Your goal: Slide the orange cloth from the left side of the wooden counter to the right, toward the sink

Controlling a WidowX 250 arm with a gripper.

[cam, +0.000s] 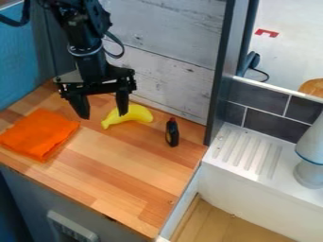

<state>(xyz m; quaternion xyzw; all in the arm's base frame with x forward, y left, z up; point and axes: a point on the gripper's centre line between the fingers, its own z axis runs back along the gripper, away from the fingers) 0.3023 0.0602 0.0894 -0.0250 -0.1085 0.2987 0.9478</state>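
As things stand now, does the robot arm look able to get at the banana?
Likely yes. The tool hangs open near the banana, and nothing lies on top of it. The wall behind looks close, though, so space on that side may be tight.

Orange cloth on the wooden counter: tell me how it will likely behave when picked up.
The orange cloth will probably be floppy, since it lies low on the wooden counter with soft, uneven edges. It looks folded, so lifting one corner might open it out. Being fabric, it is likely light for its spread.
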